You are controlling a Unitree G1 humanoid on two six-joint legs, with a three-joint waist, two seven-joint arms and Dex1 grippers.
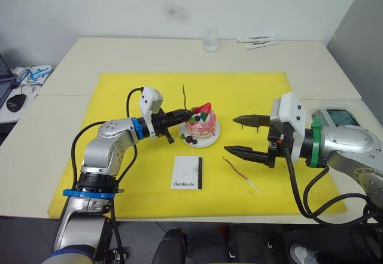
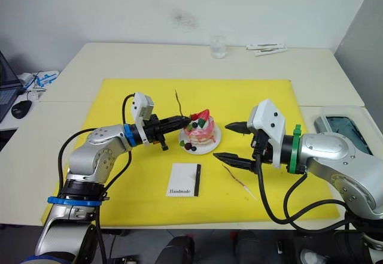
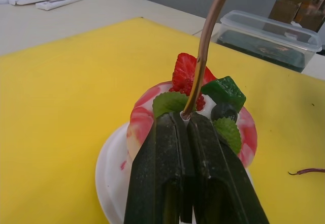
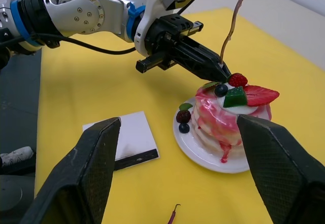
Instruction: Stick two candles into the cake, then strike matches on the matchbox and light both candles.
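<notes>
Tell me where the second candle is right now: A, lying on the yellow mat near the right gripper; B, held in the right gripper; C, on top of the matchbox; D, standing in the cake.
A: the second candle lies flat on the yellow mat, just below the open right gripper.

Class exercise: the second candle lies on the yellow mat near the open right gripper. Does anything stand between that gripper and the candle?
Nothing visible does. The right gripper hangs open above the yellow mat, and the loose candle lies on bare mat just below and beside its lower finger. The matchbox and the cake sit off to the left.
</notes>
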